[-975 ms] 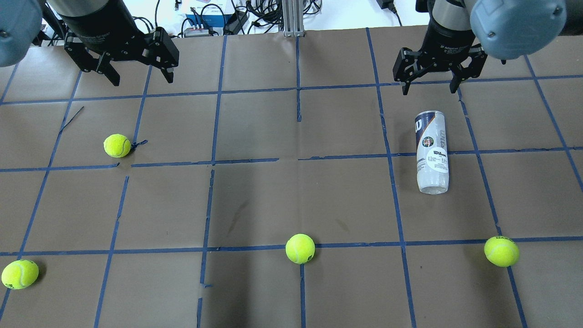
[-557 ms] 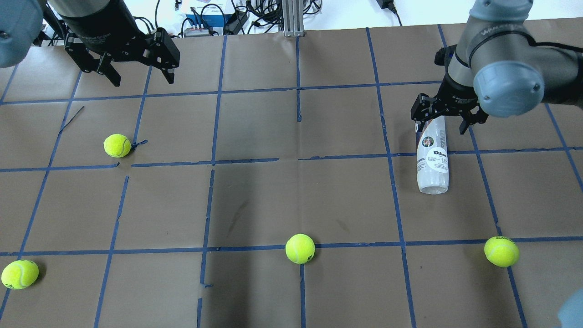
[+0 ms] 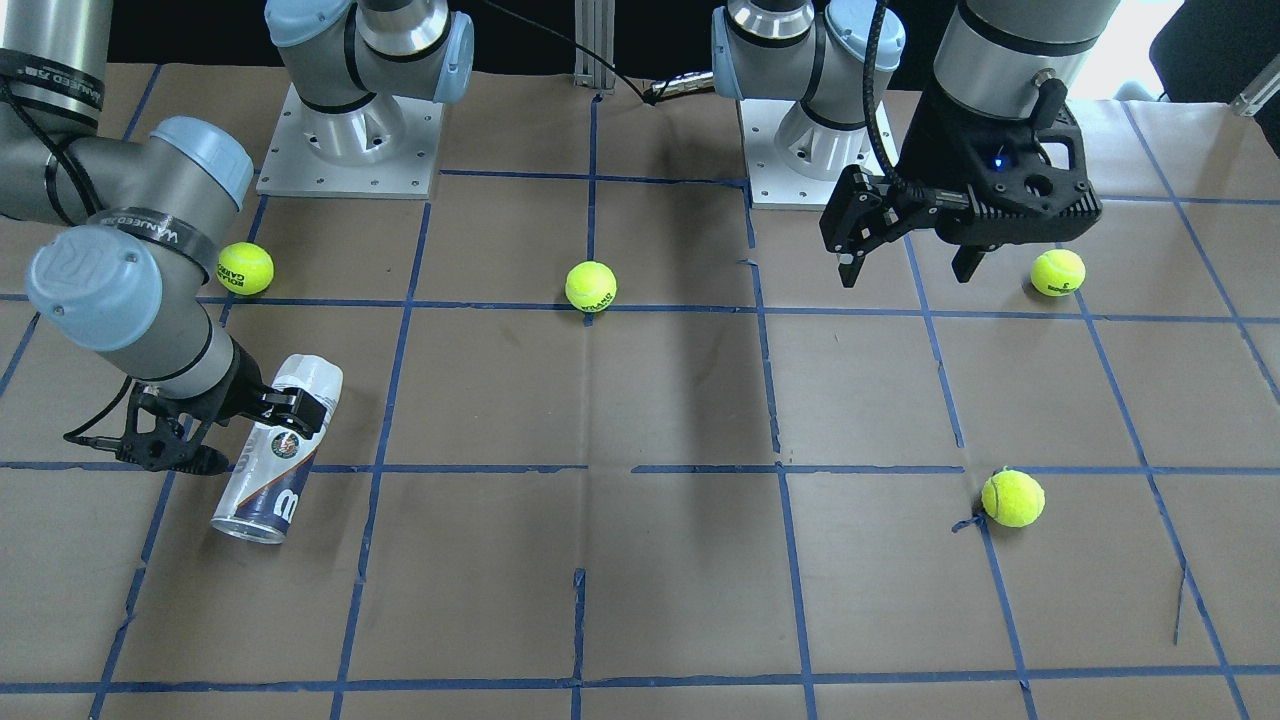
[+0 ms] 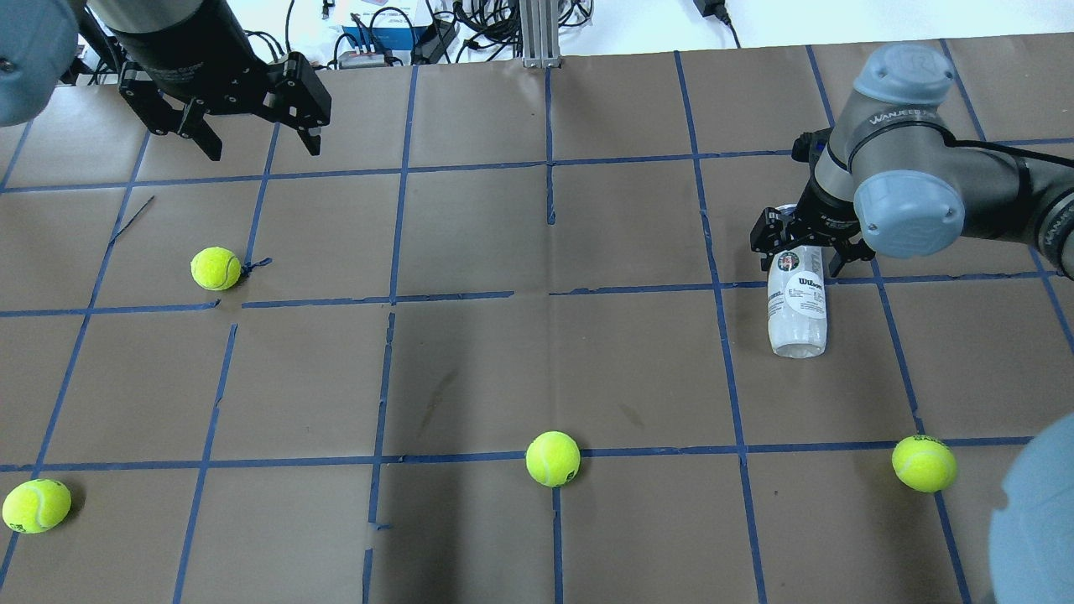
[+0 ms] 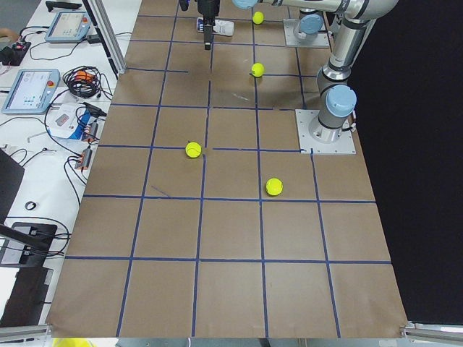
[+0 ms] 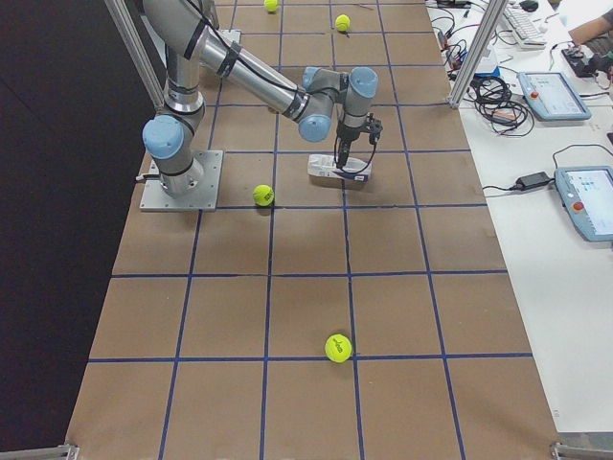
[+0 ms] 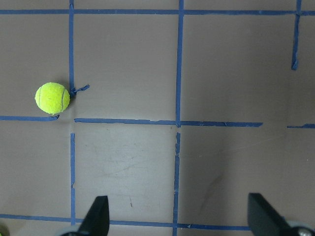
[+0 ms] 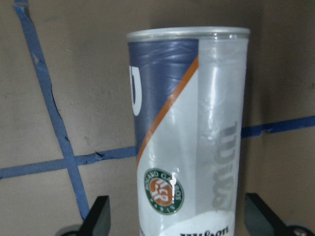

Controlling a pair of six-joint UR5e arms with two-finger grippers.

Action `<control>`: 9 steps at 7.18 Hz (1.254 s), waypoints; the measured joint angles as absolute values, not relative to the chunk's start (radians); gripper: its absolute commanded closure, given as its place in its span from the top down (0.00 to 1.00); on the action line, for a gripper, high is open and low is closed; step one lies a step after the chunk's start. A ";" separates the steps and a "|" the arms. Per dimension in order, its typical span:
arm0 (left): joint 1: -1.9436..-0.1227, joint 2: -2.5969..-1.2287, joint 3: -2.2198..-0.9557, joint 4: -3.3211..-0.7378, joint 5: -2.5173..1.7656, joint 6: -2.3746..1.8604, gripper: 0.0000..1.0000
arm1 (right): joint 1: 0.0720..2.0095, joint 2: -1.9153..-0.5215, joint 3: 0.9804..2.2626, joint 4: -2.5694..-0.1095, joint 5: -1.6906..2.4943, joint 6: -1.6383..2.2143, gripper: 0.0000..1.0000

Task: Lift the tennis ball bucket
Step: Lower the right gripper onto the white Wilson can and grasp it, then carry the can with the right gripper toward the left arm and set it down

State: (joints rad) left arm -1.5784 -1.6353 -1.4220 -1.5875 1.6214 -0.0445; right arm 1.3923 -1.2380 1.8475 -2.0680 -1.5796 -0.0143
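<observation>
The tennis ball bucket [image 4: 797,310] is a clear can with a white and navy Wilson label. It lies on its side on the brown table at the right, also seen in the front view [image 3: 262,490] and the right wrist view [image 8: 189,132]. My right gripper [image 4: 799,252] is lowered over the can's far half, open, with one finger on each side and a gap between fingers and can [image 3: 235,432]. My left gripper [image 4: 263,147] is open and empty, high at the far left [image 3: 908,272].
Several yellow-green tennis balls lie loose: one at mid left [image 4: 216,268], one at front centre [image 4: 553,458], one at front right [image 4: 924,462], one at the front left edge [image 4: 36,505]. Blue tape lines grid the table. Cables and boxes sit beyond the far edge.
My right gripper has come down and toward me from beyond the can's far end and now straddles the can. The can and the left arm have not moved.
</observation>
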 measured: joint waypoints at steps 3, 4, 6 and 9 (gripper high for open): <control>-1.578 -1.635 -1.422 -1.588 1.621 -0.044 1.00 | 1.391 -1.201 1.852 -2.105 -1.572 -0.016 0.57; -1.578 -1.635 -1.422 -1.587 1.621 -0.044 1.00 | 1.391 -1.198 1.853 -2.105 -1.572 -0.017 0.56; -1.578 -1.635 -1.422 -1.586 1.621 -0.045 1.00 | 1.391 -1.197 1.845 -2.103 -1.573 -0.020 0.56; -1.578 -1.635 -1.422 -1.586 1.621 -0.044 1.00 | 1.401 -1.208 1.795 -2.098 -1.572 -0.072 0.61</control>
State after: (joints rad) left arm -1.5782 -1.6352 -1.4220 -1.5861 1.6214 -0.0445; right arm 1.4013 -1.2076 1.7952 -2.0983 -1.5725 -0.0719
